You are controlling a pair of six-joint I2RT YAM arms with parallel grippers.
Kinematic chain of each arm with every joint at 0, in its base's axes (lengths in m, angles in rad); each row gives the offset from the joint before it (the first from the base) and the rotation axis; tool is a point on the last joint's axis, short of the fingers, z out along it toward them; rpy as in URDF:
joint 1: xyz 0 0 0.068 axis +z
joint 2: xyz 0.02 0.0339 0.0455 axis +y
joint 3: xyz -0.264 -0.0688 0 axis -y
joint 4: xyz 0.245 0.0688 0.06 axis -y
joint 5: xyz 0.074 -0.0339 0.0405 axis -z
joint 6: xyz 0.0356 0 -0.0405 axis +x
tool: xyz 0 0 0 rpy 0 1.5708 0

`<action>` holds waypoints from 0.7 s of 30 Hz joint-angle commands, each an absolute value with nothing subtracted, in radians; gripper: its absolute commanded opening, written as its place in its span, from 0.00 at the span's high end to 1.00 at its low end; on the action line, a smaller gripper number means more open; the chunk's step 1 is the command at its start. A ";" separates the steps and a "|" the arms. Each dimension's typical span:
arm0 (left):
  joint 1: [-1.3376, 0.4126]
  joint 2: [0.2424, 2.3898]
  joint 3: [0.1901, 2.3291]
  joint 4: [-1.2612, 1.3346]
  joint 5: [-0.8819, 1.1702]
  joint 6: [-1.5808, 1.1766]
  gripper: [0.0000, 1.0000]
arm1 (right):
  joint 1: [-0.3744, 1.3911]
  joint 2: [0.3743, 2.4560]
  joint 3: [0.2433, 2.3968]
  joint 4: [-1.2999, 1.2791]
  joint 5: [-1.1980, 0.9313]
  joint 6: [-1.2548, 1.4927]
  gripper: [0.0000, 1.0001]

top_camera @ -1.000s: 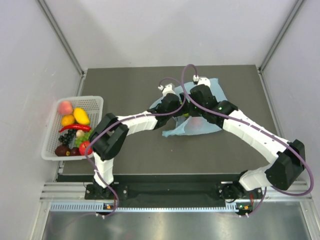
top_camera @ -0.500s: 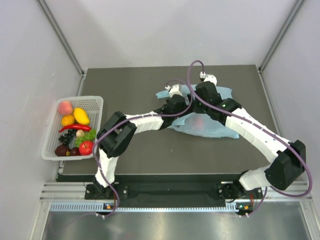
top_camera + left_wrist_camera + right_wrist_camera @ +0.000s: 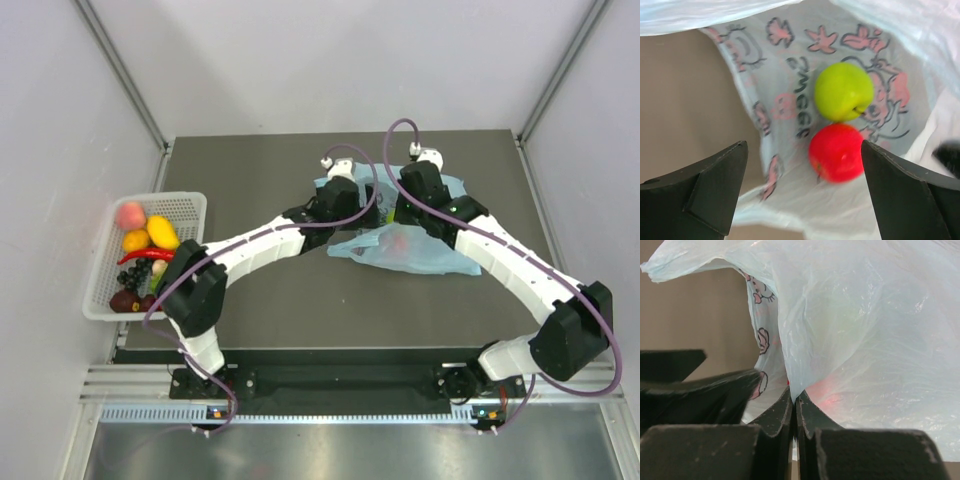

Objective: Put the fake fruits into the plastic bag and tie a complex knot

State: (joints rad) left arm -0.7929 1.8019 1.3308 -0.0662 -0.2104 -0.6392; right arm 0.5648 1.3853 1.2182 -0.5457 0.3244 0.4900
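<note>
plastic bag (image 3: pixel 415 250): thin, crinkled, translucent light-blue film, pink cartoon print; laid mid-table (image 3: pixel 260 300), long axis run left-right | inside: glossy round green apple (image 3: pixel 843 91) just beside red apple (image 3: pixel 836 152) | left gripper (image 3: pixel 803 165): jaws spread wide above them | right gripper (image 3: pixel 794 405): jaws clamped on bag film

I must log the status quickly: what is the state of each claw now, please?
Left claw: open, holding nothing.
Right claw: closed on the plastic bag.
</note>
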 commanded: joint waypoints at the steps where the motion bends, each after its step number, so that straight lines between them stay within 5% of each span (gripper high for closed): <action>1: -0.792 1.689 1.341 -0.245 -0.270 -0.572 0.01 | 0.545 1.342 1.216 -0.499 0.316 0.477 1.00; 8: -0.661 1.455 1.233 -0.455 -0.350 -0.587 0.05 | 0.537 1.344 1.203 -0.485 0.299 0.468 1.00; 15: -0.194 1.227 1.102 -0.575 -0.377 -0.630 0.04 | 0.534 1.347 1.189 -0.473 0.291 0.457 1.00; 21: 0.116 1.241 1.097 -0.580 -0.376 -0.643 0.10 | 0.534 1.350 1.178 -0.456 0.265 0.454 1.00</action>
State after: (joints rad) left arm 0.0036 1.2201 1.0954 -0.5507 -0.3710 -0.6262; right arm 0.5465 1.3785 1.1839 -0.5056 0.2813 0.4706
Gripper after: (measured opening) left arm 0.910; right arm 0.006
